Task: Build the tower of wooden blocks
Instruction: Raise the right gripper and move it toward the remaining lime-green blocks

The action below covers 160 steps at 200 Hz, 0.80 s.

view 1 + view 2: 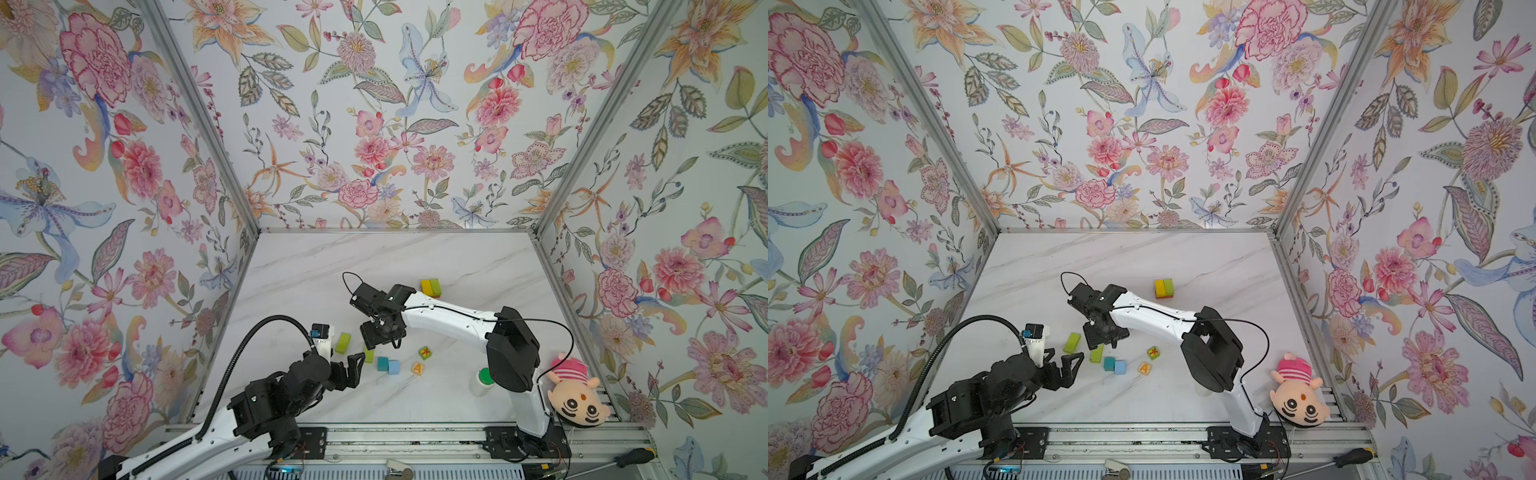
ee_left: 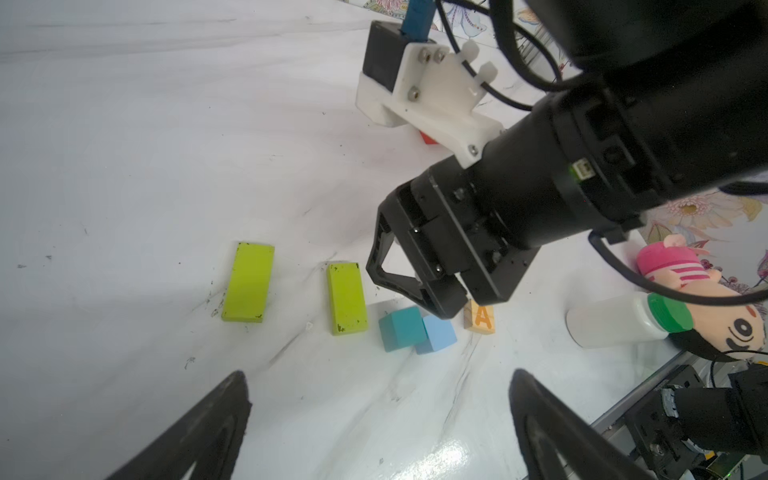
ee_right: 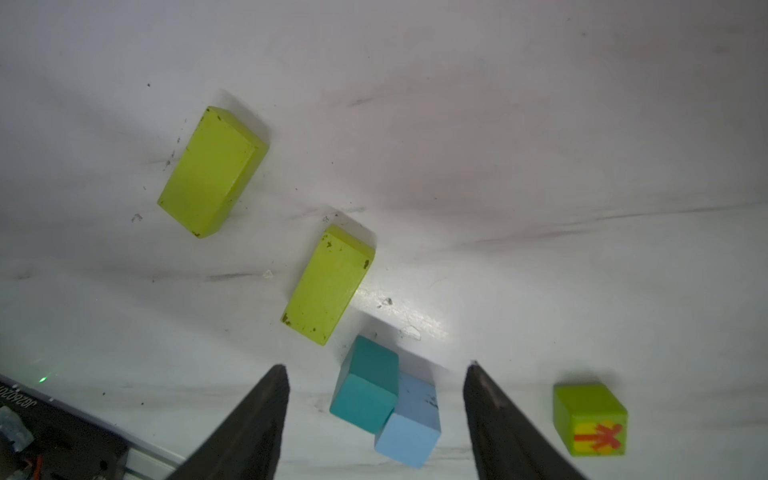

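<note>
Right hand (image 3: 376, 366) spread over two touching cubes: double-grab risk.
Right hand is empty, fingers either side of the teal cube (image 3: 365, 390) and light-blue cube (image 3: 411, 428), which sit pressed together and skewed. Closing here likely catches both or kicks one aside. Left hand (image 2: 379, 373) is also spread wide and empty, near the teal cube; arms could clash if both go in. One lime oblong (image 3: 328, 286) is just beside the teal cube, green red-marked cube (image 3: 590, 419) near it. Tower (image 1: 431, 287) is well apart from the teal cube, further back on the counter (image 1: 332, 270): low, yellow and green blocks side by side on a red layer, looks square.
</note>
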Available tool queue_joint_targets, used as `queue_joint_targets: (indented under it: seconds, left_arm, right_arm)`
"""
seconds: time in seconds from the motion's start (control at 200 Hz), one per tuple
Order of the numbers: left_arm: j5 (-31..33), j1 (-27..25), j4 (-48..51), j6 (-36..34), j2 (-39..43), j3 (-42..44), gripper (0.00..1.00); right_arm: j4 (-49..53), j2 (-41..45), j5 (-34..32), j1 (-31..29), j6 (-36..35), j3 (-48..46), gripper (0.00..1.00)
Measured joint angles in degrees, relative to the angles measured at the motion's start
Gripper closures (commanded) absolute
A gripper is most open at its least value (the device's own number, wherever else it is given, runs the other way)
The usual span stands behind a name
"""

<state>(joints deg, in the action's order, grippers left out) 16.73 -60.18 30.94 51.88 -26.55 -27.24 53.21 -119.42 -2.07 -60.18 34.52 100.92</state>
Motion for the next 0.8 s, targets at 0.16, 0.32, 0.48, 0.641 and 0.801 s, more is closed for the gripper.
queue_joint_targets:
  seconds: [0.16, 0.32, 0.48, 0.641, 0.801]
  left_arm:
    - [0.04, -0.04, -0.02, -0.39, -0.13, 0.0, 0.02]
    - [0.13, -0.07, -0.02, -0.42, 0.76, 0.0, 0.02]
    - [0.61, -0.11, -0.04, -0.39, 2.97, 0.0, 0.02]
    - [1.92, -0.15, 0.04, -0.37, 3.08, 0.0, 0.02]
    - [3.06, -0.17, 0.76, 0.09, 3.06, 0.0, 0.03]
  right_arm:
    - [0.0, -2.01, -0.13, -0.5, 0.92, 1.09, 0.32]
    - [0.04, -2.14, -0.17, -0.5, 1.18, 1.09, 0.31]
    - [0.04, -2.25, -0.15, -0.59, 1.51, 1.09, 0.32]
    - [0.11, -2.49, 0.2, -0.59, 1.55, 1.44, 0.31]
    - [-0.04, -3.98, 1.27, -0.55, 1.53, 2.99, 0.32]
